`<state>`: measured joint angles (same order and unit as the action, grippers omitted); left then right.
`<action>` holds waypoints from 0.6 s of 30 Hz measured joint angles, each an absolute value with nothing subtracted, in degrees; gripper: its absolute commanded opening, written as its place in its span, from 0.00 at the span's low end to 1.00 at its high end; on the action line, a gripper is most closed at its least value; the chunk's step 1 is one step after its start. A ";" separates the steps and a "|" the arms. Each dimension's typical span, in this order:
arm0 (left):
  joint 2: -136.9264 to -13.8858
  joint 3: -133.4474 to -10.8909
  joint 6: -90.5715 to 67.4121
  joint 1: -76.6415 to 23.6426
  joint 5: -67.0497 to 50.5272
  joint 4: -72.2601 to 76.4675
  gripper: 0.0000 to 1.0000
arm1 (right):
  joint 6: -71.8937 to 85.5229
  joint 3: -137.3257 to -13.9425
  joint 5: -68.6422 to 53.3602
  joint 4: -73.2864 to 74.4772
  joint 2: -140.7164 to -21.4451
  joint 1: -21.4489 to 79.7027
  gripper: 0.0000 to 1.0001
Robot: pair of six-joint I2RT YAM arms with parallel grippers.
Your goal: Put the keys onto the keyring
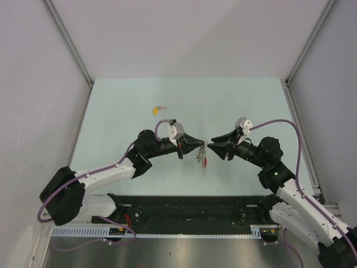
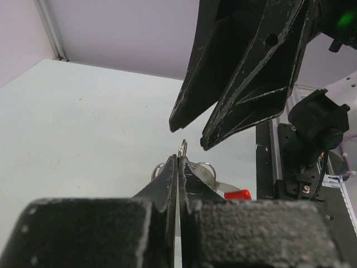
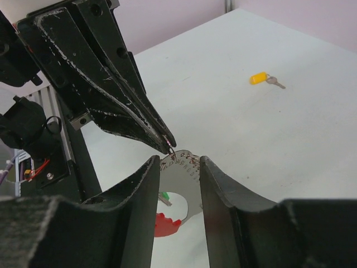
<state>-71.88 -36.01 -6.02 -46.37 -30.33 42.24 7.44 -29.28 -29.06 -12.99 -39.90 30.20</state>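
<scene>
While the closed left claw (image 1: 199, 146) pinches the keyring (image 1: 201, 158) above the desk (image 1: 240, 106), the half-open right claw (image 1: 212, 144) is just short of the ring, gripping nothing; light and slippery, it seems best taken by its stiff tag.

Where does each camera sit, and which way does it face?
Top external: above, behind the bases, looking down on the table and both arms.
Left wrist: looks past its own shut left tool at the right tool.
Right wrist: faces back past its own fingers at the left tool.
Shared: both wrist views show the keyring.
</scene>
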 measured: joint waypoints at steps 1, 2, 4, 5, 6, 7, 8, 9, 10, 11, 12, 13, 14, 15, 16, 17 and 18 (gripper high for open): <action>-71.88 -36.01 -6.02 -46.39 -30.41 42.22 0.01 | 7.42 -29.28 -29.47 -13.23 -40.32 30.20 0.37; -71.88 -36.01 -6.04 -46.44 -30.44 42.17 0.01 | 7.42 -29.28 -29.98 -13.50 -40.84 30.20 0.36; -71.85 -36.01 -6.04 -46.50 -30.63 42.00 0.01 | 7.38 -29.28 -30.87 -13.98 -41.80 30.20 0.35; -71.85 -36.01 -6.04 -46.54 -30.72 41.82 0.01 | 7.33 -29.28 -31.31 -14.11 -42.24 30.20 0.35; -71.85 -36.01 -6.04 -46.61 -30.81 41.67 0.01 | 7.31 -29.28 -31.57 -14.17 -42.46 30.20 0.35; -71.85 -36.01 -6.04 -46.72 -30.85 41.43 0.01 | 7.27 -29.28 -31.97 -14.39 -42.68 30.20 0.34; -71.85 -36.01 -6.04 -46.76 -30.92 41.32 0.01 | 7.22 -29.28 -32.23 -14.70 -42.87 30.22 0.34; -71.85 -36.01 -6.04 -46.83 -31.07 41.10 0.01 | 7.20 -29.28 -32.49 -14.98 -43.05 30.26 0.33; -71.85 -36.01 -6.02 -46.85 -31.27 40.93 0.01 | 7.14 -29.28 -32.71 -15.18 -43.20 30.26 0.33; -71.85 -36.01 -6.04 -46.87 -31.38 40.86 0.01 | 7.03 -29.30 -32.97 -15.31 -43.38 30.26 0.31; -71.85 -36.01 -6.02 -46.92 -31.55 40.75 0.01 | 6.94 -29.36 -33.41 -15.38 -43.64 30.26 0.31; -71.85 -36.01 -6.04 -46.92 -31.70 40.69 0.01 | 6.85 -29.39 -33.69 -15.42 -43.92 30.26 0.29; -71.85 -36.01 -6.02 -46.92 -31.75 40.56 0.01 | 6.79 -29.39 -34.00 -15.42 -44.16 30.28 0.28; -71.83 -36.01 -6.04 -46.92 -31.77 40.45 0.01 | 6.72 -29.39 -34.22 -15.40 -44.40 30.30 0.26; -71.79 -36.01 -6.02 -46.92 -31.75 40.27 0.01 | 6.59 -29.41 -34.48 -15.38 -44.64 30.30 0.25; -71.66 -36.01 -6.02 -46.92 -31.73 39.99 0.01 | 6.46 -29.43 -34.81 -15.35 -44.82 30.35 0.23; -71.55 -36.01 -6.02 -46.92 -31.73 39.75 0.01 | 6.35 -29.50 -35.00 -15.31 -44.91 30.44 0.20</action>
<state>-71.55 -36.01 -6.02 -46.92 -31.73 39.75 6.35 -29.50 -35.00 -15.31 -44.91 30.44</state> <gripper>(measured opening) 0.009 0.256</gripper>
